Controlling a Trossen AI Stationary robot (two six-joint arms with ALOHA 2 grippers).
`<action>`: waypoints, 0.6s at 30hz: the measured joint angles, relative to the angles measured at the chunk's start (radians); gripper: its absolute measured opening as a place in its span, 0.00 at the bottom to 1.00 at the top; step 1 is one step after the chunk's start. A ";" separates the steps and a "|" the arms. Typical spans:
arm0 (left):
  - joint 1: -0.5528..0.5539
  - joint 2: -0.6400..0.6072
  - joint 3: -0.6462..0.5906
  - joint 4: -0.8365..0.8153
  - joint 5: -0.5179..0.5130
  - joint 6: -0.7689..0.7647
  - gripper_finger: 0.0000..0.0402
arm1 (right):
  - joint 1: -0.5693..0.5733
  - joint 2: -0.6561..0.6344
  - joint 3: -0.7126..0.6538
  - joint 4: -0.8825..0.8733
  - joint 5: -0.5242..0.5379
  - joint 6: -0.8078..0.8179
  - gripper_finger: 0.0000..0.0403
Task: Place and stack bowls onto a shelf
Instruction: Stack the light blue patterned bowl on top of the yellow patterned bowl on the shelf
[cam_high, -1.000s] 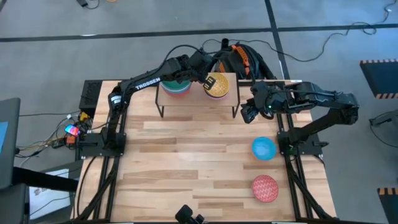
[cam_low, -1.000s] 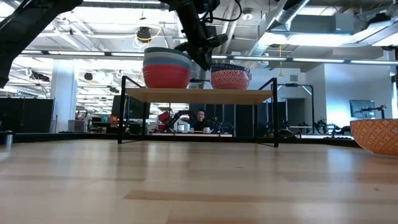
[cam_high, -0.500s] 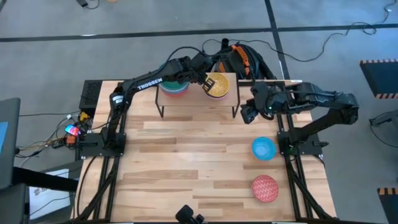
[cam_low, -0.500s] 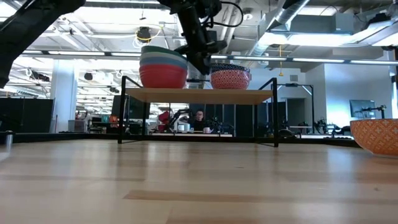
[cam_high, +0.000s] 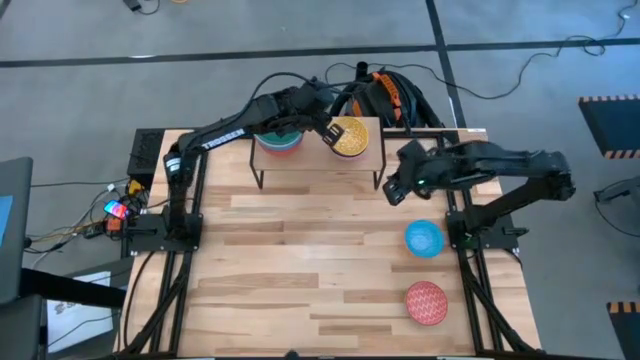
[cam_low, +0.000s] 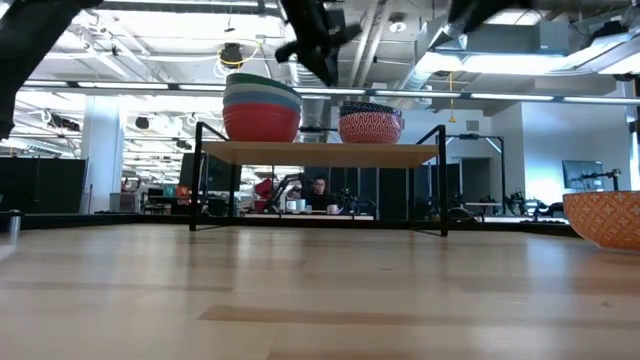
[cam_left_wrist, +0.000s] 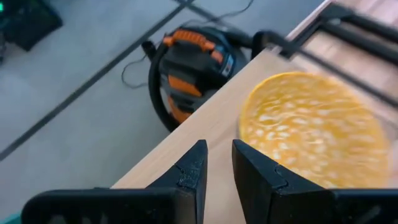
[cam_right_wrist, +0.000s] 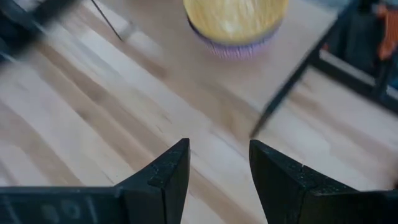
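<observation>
On the shelf (cam_high: 316, 156) a stack of bowls (cam_high: 281, 141), red at the bottom (cam_low: 262, 108), stands at its left end. A bowl that is yellow inside (cam_high: 349, 137) tops a patterned stack (cam_low: 371, 122) at the right end. My left gripper (cam_high: 328, 130) hovers above the shelf between the two stacks. It stands slightly open and holds nothing (cam_left_wrist: 219, 163). My right gripper (cam_high: 393, 189) hangs open over the table just right of the shelf, also holding nothing (cam_right_wrist: 219, 163).
A blue bowl (cam_high: 424, 238) and a pink-red patterned bowl (cam_high: 427, 303) sit on the table's right side, the blue one also at the low view's right edge (cam_low: 605, 218). The shelf's black legs (cam_low: 443, 180) stand at the table's far edge. A vacuum (cam_left_wrist: 193, 62) is behind the table.
My left gripper has risen from beside the left stack's right rim to well above the shelf. That stack has shifted slightly toward the shelf's left end and now stands still. My right gripper has sunk a little.
</observation>
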 joint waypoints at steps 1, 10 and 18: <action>-0.010 -0.016 0.000 -0.003 -0.001 0.002 0.15 | -0.007 0.000 -0.032 -0.006 -0.022 0.007 0.47; -0.186 -0.068 -0.005 -0.017 -0.046 0.013 0.15 | 0.011 -0.018 -0.323 -0.009 -0.204 0.109 0.47; -0.355 -0.091 -0.188 0.034 -0.090 -0.058 0.15 | 0.091 -0.079 -0.590 0.065 -0.332 0.262 0.47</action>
